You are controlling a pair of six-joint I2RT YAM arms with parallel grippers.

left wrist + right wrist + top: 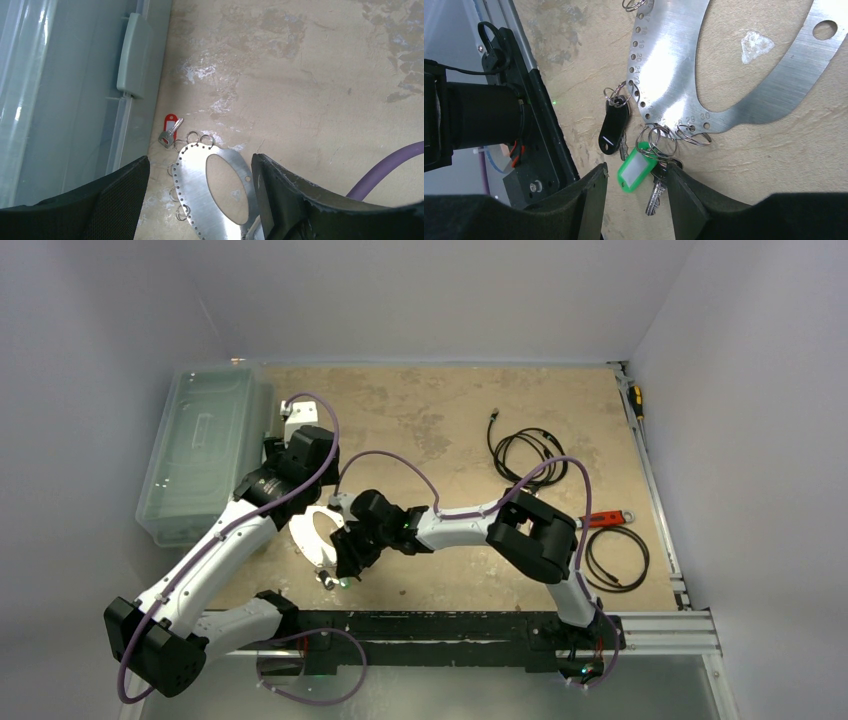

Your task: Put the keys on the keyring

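With your left gripper [200, 165] and right gripper [635, 175] both unclenched, closing on the green key [631, 176] risked dragging the unheld keyring [674, 60].

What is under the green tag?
A silver key sticks out from beneath the green tag. Its blade and dark head show. Its head can be seen beside the tag.
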